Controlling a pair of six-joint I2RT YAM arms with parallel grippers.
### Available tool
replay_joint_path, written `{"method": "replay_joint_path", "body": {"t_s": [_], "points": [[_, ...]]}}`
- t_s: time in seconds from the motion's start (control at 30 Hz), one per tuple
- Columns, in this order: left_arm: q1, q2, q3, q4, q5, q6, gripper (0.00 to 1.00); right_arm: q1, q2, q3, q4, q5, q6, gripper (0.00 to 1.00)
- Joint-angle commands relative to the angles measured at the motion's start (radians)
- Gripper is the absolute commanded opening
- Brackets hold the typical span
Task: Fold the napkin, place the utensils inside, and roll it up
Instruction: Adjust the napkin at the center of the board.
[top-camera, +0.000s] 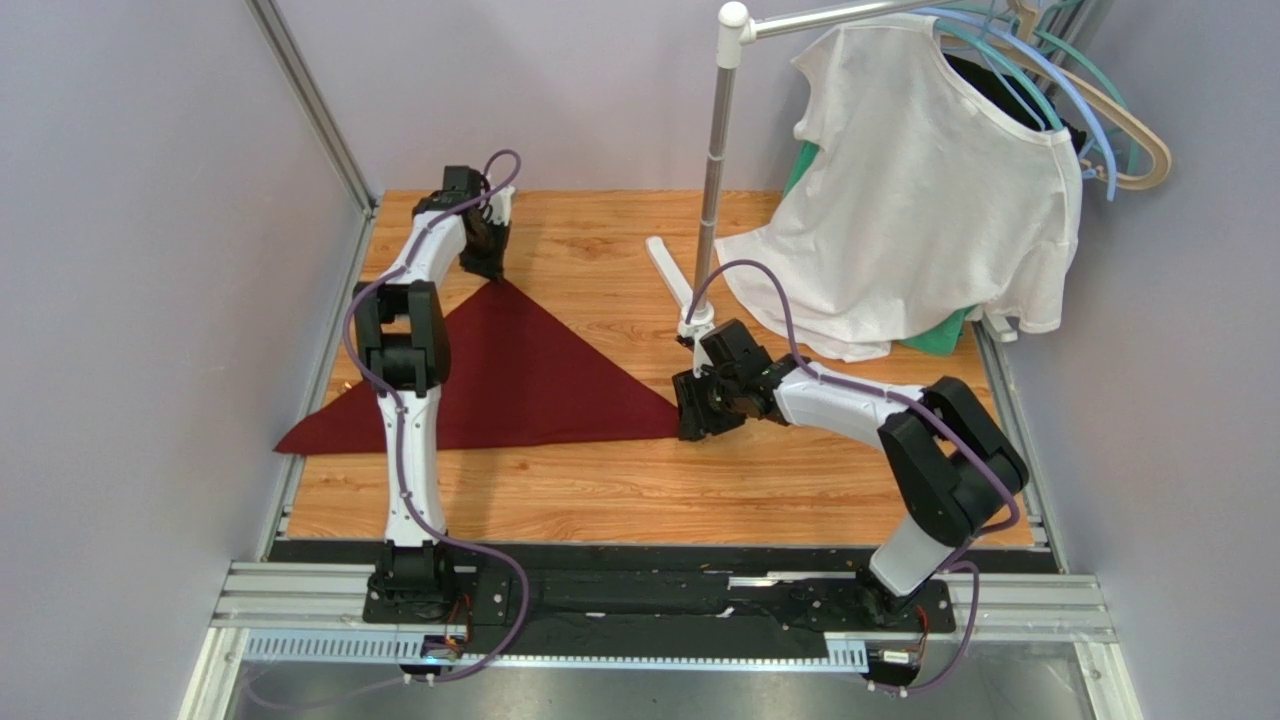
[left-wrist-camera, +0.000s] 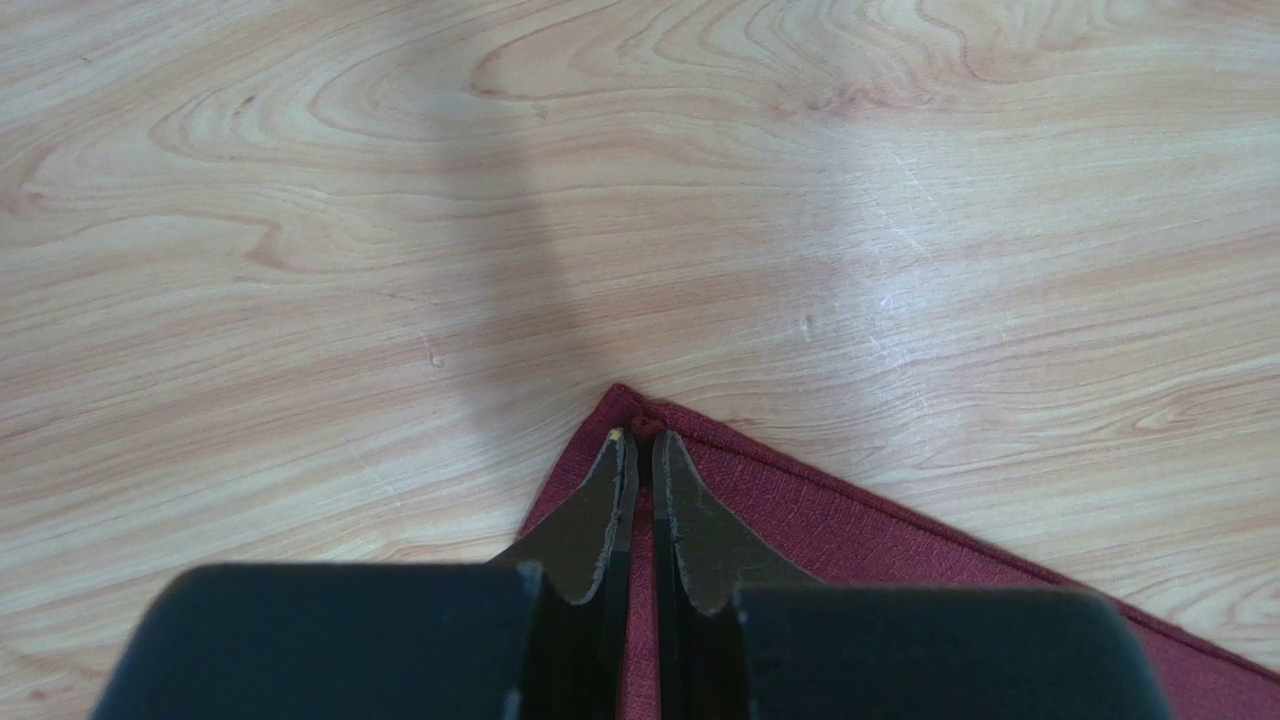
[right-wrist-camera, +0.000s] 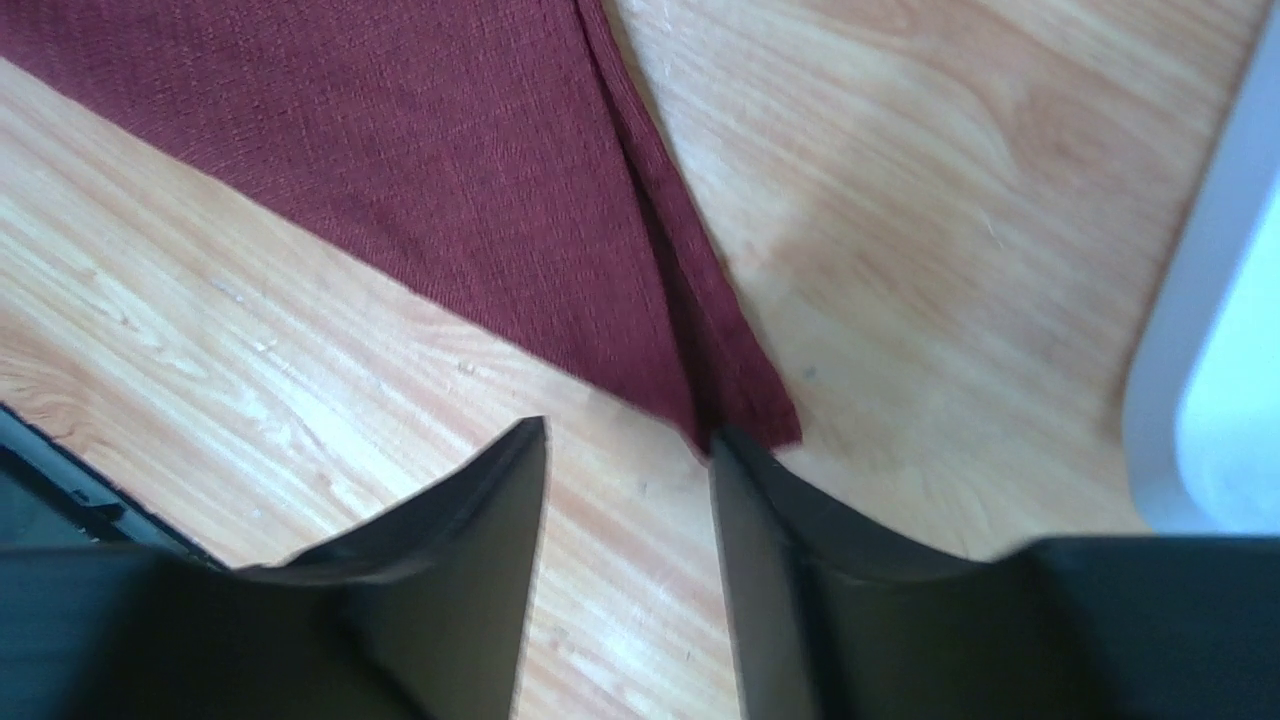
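The left arm crosses the napkin (top-camera: 511, 383) in the top view and hides a strip of its left half, and up at the far corner the left end effector (left-wrist-camera: 639, 450) is just a black lump. The wrist view sorts it out: two fingers pressed together, with the hemmed tip of the cloth pinched between them and poking just past. Over on the right, the right end effector (right-wrist-camera: 624, 435) sits low at the napkin's right point, fingers apart, only bare wood between them. The corner lies right at the inner edge of one finger, and actual contact is hard to call. The napkin lies flat on the desk (top-camera: 751, 480), a wide maroon triangle with a coarse matte weave. Two layered edges show at that right corner, and its left tip reaches the desk's edge. The desk is pale wood-grain with a slight sheen. Behind it, a white shirt (top-camera: 917, 195) droops from hangers (top-camera: 1120, 143) cut off at the top edge, beside a metal pole (top-camera: 721, 165).
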Motion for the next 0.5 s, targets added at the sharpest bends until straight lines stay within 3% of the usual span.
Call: {"method": "replay_joint_path", "body": {"t_s": [0.0, 0.23, 0.27, 0.3, 0.37, 0.4, 0.47], "points": [[0.002, -0.004, 0.046, 0.006, -0.003, 0.01, 0.11, -0.005, -0.098, 0.039, -0.107, 0.045, -0.007, 0.56], [0.002, -0.04, 0.055, 0.004, -0.028, -0.001, 0.54, -0.022, -0.111, 0.049, -0.107, 0.093, 0.018, 0.6], [0.002, -0.048, 0.056, 0.004, -0.031, 0.001, 0.62, -0.028, -0.1, 0.049, -0.1, 0.09, 0.036, 0.6], [-0.001, -0.066, 0.058, 0.003, -0.031, -0.001, 0.78, -0.045, -0.091, 0.052, -0.093, 0.082, 0.044, 0.6], [-0.007, -0.085, 0.063, 0.004, -0.052, -0.002, 0.84, -0.06, -0.063, 0.053, -0.06, 0.047, 0.053, 0.6], [-0.009, -0.106, 0.064, 0.004, -0.058, -0.002, 0.99, -0.067, -0.054, 0.053, -0.051, 0.039, 0.054, 0.6], [-0.018, -0.132, 0.069, 0.003, -0.083, -0.004, 0.99, -0.068, -0.026, 0.06, -0.034, 0.012, 0.05, 0.59]]}}
